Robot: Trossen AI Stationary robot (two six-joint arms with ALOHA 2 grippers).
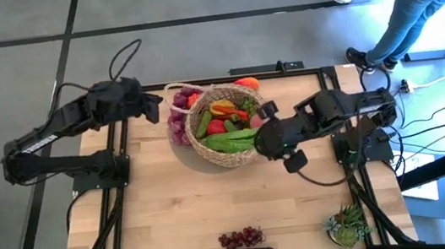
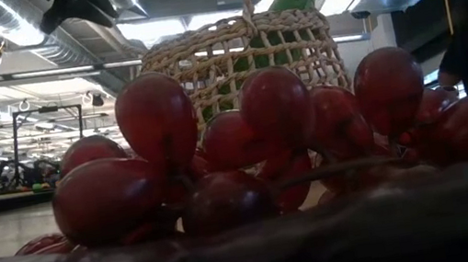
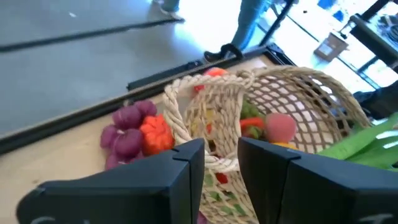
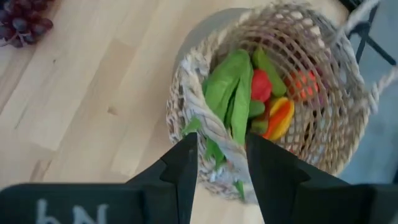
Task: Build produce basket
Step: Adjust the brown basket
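Dark red grapes [image 1: 243,239] lie at the near edge of the wooden table [image 1: 174,215], right beside a dark purple eggplant and filling the low view; judged by that, they are one piece not yet collected. A spiky potted plant [image 1: 347,225] sits at the near right corner, no part of the job. Mid-table stands the basket [image 1: 207,150], tan wicker, already well stocked: green leafy stalks [image 4: 227,93] along its near side, red, yellow and orange peppers [image 1: 225,111] heaped behind them. The right gripper [image 4: 221,167] hovers above the basket's near right side, its two fingers clear of the woven edge. The left gripper [image 3: 221,165] hangs in the air off to the basket's left, fingers pointing toward it but clear of the wicker wall. Beyond the basket's far-left side a purple cluster [image 1: 181,117] and an orange piece [image 3: 155,135] lie on the table against the wicker, and another orange-red piece [image 1: 245,83] rests at the far rim; these look left to load. Task reads as mostly done, a few pieces outstanding. Writing: white letters on the right gripper's body, upside down and cut off, not readable. A person's legs [image 1: 401,17] stand past the far right corner.
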